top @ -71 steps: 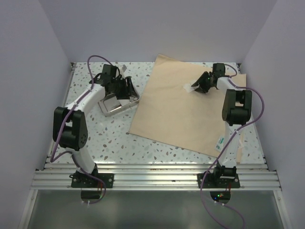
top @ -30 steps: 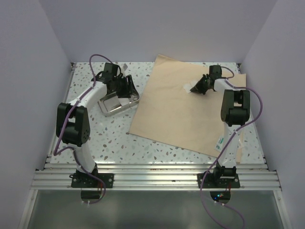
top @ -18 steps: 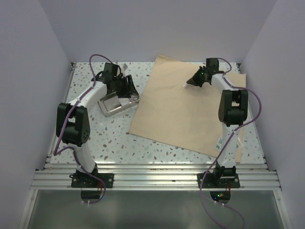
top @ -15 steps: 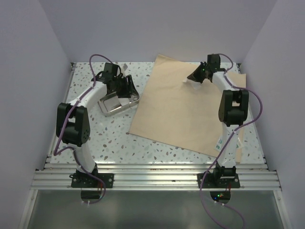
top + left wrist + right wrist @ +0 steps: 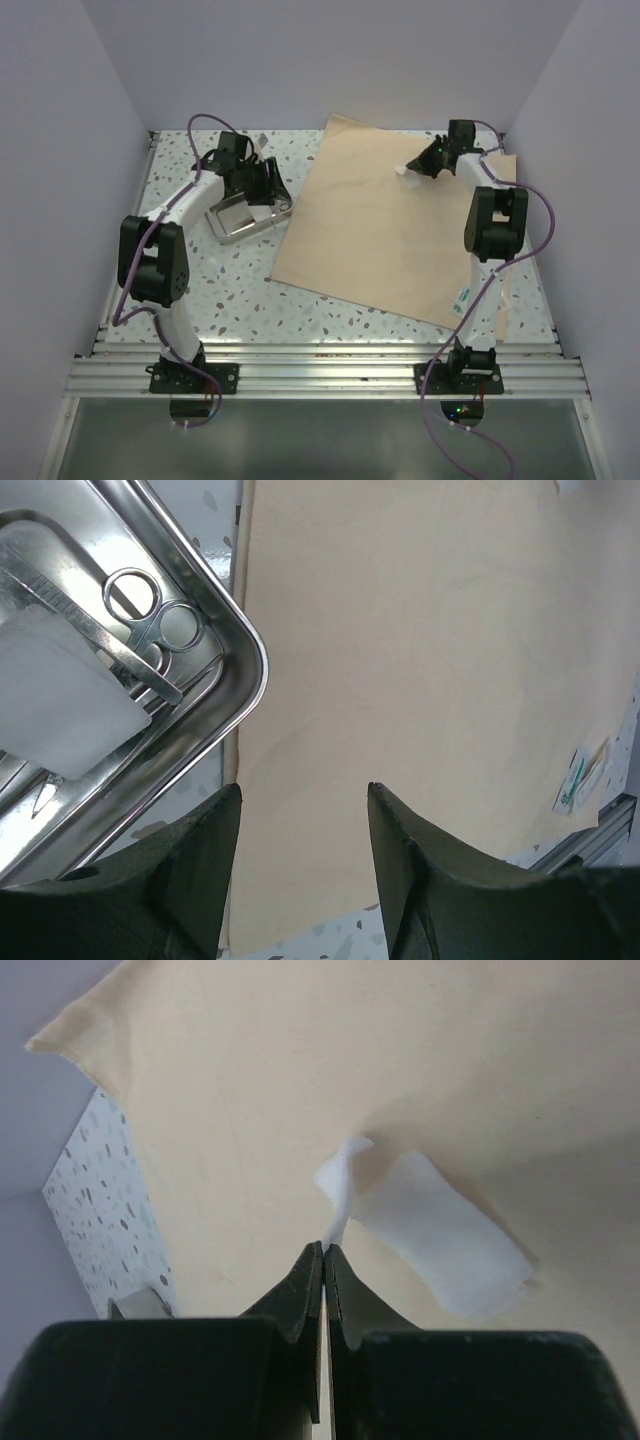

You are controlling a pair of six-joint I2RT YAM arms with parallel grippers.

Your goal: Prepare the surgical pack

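the right arm stretches far, right claw (image 5: 324, 1248) pinching a gauze square (image 5: 440, 1235) over the wrap sheet (image 5: 380, 235). the left arm bends over the tray (image 5: 247, 652), left claw (image 5: 300, 810) half open.

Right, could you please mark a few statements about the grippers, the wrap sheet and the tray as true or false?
1. The right gripper is shut on a piece of white gauze. True.
2. The wrap sheet is folded into a bundle. False: it lies spread flat.
3. The metal tray stands in the middle of the sheet. False: it stands on the speckled table, at the sheet's left edge.
4. The left gripper is open and holds nothing. True.
5. The tray is empty. False: it holds a ring-handled instrument and a gauze square.
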